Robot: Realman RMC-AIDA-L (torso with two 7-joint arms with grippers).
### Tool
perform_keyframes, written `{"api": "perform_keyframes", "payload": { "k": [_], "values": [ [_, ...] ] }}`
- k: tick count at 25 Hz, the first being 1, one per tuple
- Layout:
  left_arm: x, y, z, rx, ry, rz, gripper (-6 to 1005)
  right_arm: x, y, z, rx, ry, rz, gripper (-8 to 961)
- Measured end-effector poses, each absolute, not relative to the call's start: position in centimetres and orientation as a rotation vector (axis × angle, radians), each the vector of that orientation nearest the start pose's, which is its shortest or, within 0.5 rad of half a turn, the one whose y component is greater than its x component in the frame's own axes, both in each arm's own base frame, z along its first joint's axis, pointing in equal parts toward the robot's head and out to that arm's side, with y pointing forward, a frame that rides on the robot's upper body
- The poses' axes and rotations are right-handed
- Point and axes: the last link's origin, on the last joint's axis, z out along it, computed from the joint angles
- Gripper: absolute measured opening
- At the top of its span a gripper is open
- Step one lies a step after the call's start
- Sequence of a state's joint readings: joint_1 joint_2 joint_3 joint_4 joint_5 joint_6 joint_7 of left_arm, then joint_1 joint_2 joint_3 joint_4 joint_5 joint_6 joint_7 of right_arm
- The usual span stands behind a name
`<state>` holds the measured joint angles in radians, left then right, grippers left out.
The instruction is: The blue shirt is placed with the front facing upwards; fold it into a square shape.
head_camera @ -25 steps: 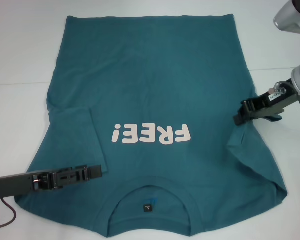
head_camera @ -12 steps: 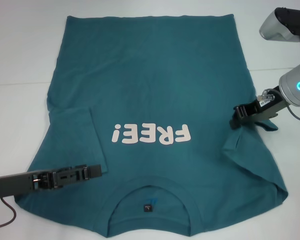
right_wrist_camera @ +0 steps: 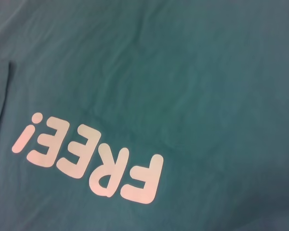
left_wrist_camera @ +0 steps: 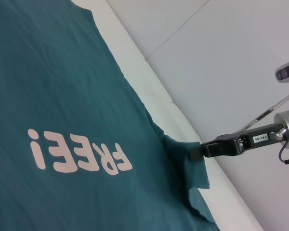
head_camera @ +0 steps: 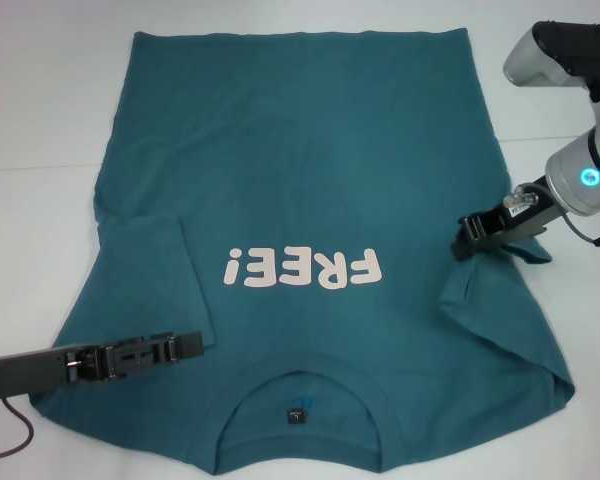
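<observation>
The blue shirt (head_camera: 310, 150) lies flat, front up, with its collar (head_camera: 300, 385) nearest me and its pale "FREE!" lettering (head_camera: 302, 268) in the middle. Its left sleeve (head_camera: 145, 270) is folded in over the body. My right gripper (head_camera: 465, 235) is shut on the edge of the right sleeve (head_camera: 480, 300) and holds it raised off the table, over the shirt's right side. This grip also shows in the left wrist view (left_wrist_camera: 196, 153). My left gripper (head_camera: 185, 345) lies low over the shirt's left shoulder. The right wrist view shows only shirt cloth (right_wrist_camera: 159, 62) and lettering (right_wrist_camera: 86, 159).
The white table (head_camera: 40, 100) shows bare on both sides of the shirt and beyond its hem. A dark neck tag (head_camera: 296, 414) sits inside the collar. A cable (head_camera: 15, 430) trails from the left arm at the near left.
My right gripper has barely moved with the right sleeve, still holding its fold over the shirt's side. The left arm has not moved.
</observation>
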<state>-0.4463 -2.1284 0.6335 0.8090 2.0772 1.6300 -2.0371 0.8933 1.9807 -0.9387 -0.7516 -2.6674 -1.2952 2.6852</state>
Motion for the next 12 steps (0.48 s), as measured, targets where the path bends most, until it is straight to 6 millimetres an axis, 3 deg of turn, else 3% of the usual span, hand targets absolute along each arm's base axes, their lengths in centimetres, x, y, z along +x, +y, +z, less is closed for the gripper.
{"api": "perform_keyframes", "payload": {
  "k": [12],
  "values": [
    [-27.6,30.69,0.77,-2.488,-1.526,-0.776,765,21.57,44.02,2.64,-2.227,1.387,-0.212,316]
  ]
}}
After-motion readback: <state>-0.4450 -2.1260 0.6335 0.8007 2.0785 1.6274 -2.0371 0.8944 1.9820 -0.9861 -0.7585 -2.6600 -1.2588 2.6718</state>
